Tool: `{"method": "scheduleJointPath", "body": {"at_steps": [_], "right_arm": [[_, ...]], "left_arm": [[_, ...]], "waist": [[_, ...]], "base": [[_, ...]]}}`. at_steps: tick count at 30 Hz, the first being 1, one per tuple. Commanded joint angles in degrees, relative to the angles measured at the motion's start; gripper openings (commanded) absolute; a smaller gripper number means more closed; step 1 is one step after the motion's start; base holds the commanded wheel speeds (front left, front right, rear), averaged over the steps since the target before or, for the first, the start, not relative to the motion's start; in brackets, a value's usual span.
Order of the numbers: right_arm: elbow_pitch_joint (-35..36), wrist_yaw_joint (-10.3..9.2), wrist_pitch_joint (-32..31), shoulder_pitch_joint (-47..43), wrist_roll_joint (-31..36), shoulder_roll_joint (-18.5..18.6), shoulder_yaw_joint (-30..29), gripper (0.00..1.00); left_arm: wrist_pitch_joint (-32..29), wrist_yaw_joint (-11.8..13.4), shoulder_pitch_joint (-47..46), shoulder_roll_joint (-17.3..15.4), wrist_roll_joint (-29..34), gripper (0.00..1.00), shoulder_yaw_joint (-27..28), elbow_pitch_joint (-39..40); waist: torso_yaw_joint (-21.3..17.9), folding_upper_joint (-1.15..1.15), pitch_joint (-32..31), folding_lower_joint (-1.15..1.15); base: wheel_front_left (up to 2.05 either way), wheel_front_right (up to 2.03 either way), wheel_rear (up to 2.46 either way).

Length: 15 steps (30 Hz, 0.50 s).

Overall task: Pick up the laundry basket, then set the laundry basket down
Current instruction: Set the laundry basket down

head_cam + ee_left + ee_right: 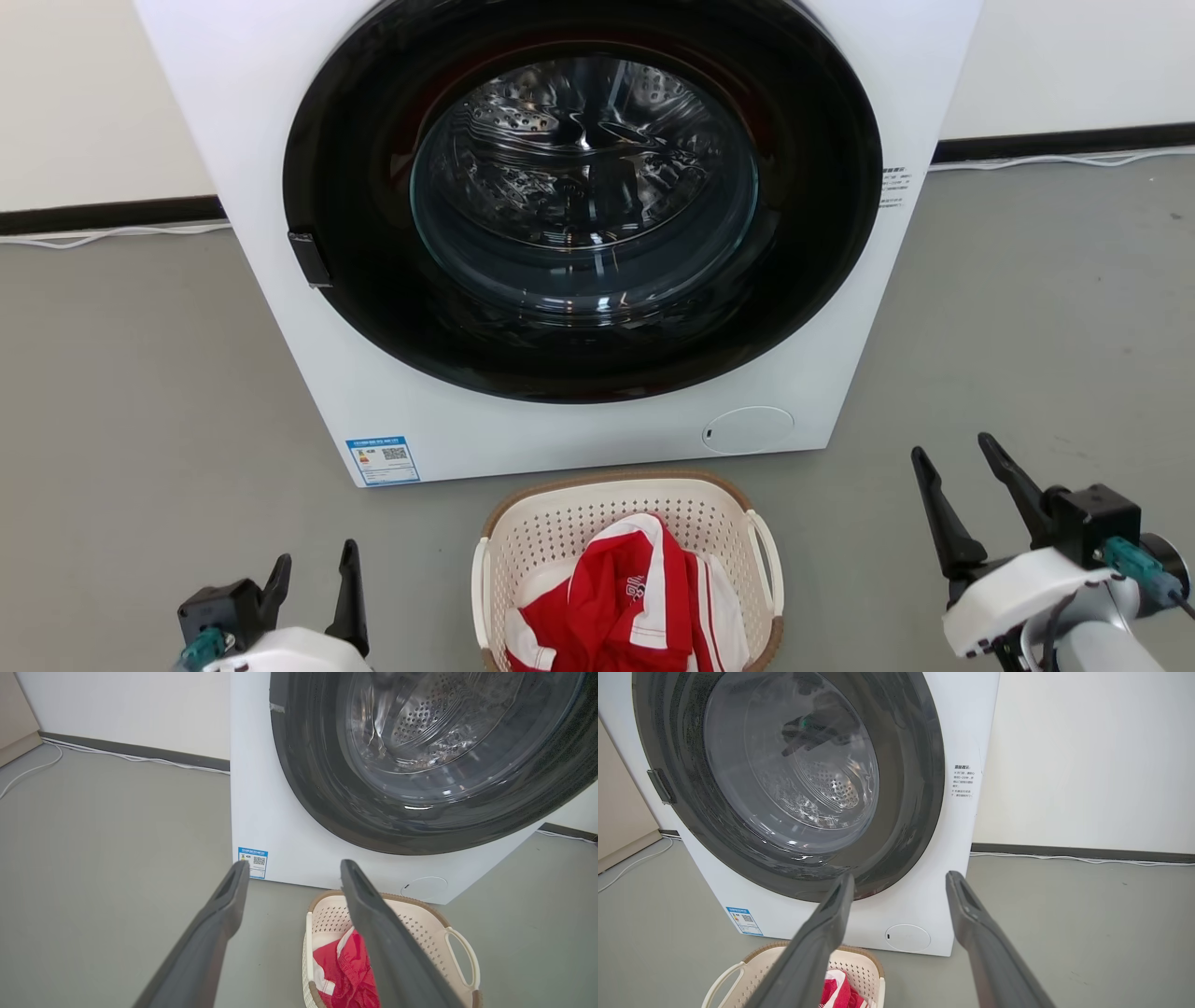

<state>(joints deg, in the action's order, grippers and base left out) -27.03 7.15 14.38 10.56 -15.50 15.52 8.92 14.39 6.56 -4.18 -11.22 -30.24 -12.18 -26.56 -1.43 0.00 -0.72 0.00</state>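
Left end effector (pixel 316 555): nearest at the low left, fingers spread wide with nothing between them, standing clear of the basket.
Right end effector (pixel 952 448): low right, just as wide and just as empty, well off to the basket's other side.
Laundry basket (pixel 560 523): upright on the grey floor (pixel 121 392), dead centre between the two arms. Its white loop handles (pixel 766 551) face outward, one toward each arm, which I'd say suits a two-sided lift.
Red and white garment (pixel 635 597): heaped inside the basket. It has a small white marking I can't read.
Stage: the basket is down and both arms are free, which fits a basket waiting to be lifted or one already put back.
Blue sticker (pixel 383 460): low left on the washing machine (pixel 233 93), with a QR code and print too small to read.
Round cap (pixel 747 430): low right on the front, plain.
Door (pixel 579 196): dark ring and glass, closed, with the steel drum showing through.
Side print (pixel 893 187): a small dark block of text beside the door, not legible.
White cable (pixel 93 235): farthest back, trailing along the skirting.
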Motion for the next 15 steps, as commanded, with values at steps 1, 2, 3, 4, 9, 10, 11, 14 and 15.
{"method": "scheduleJointPath", "body": {"at_steps": [1,2,3,4,9,10,11,14,15], "right_arm": [[2.34,0.34,0.62,-0.49,0.65,0.49,0.33,1.00],[2.88,0.34,0.62,-1.08,0.87,0.40,0.08,1.00],[3.37,0.34,0.62,-1.64,1.09,0.31,-0.19,1.00],[3.87,0.34,0.62,-2.15,1.33,0.23,-0.56,1.00],[6.27,0.34,0.62,-4.50,2.31,-0.66,-2.50,1.00],[6.76,0.34,0.62,-4.91,2.47,-0.91,-3.02,1.00],[7.22,0.34,0.62,-5.35,2.69,-1.16,-3.44,1.00],[8.39,0.34,0.62,-6.59,3.38,-1.89,-4.58,1.00],[8.71,0.34,0.62,-6.98,3.57,-2.10,-4.93,1.00]], "left_arm": [[0.61,0.08,-0.44,-0.77,1.32,1.00,2.71,2.53],[0.61,-0.03,0.13,-0.63,1.94,1.00,3.12,3.42],[0.61,-0.14,0.69,-0.51,2.64,1.00,3.48,4.28],[0.61,-0.29,1.25,-0.30,3.15,1.00,3.82,4.94],[0.61,-1.10,3.42,0.78,5.05,1.00,5.63,7.18],[0.61,-1.28,3.72,0.95,5.42,1.00,5.88,7.42],[0.61,-1.46,4.01,1.13,5.79,1.00,6.10,7.61],[0.61,-1.83,4.73,1.47,7.03,1.00,6.67,8.00],[0.61,-1.92,4.97,1.61,7.31,1.00,6.96,8.15]], "waist": [[0.04,0.00,-0.13,0.00],[0.07,0.00,-0.19,0.00],[0.12,0.00,-0.26,0.00],[0.17,0.00,-0.33,0.00],[0.44,0.00,-0.57,0.00],[0.48,0.00,-0.58,0.00],[0.51,0.00,-0.63,0.00],[0.48,0.00,-0.89,0.00],[0.45,0.00,-1.01,0.00]], "base": [[0.00,0.00,0.00],[0.00,0.00,0.00],[0.00,0.00,0.00],[0.00,0.00,0.00],[0.00,0.00,0.00],[0.00,0.00,0.00],[0.00,0.00,0.00],[0.00,0.00,0.00],[0.00,0.00,0.00]]}}
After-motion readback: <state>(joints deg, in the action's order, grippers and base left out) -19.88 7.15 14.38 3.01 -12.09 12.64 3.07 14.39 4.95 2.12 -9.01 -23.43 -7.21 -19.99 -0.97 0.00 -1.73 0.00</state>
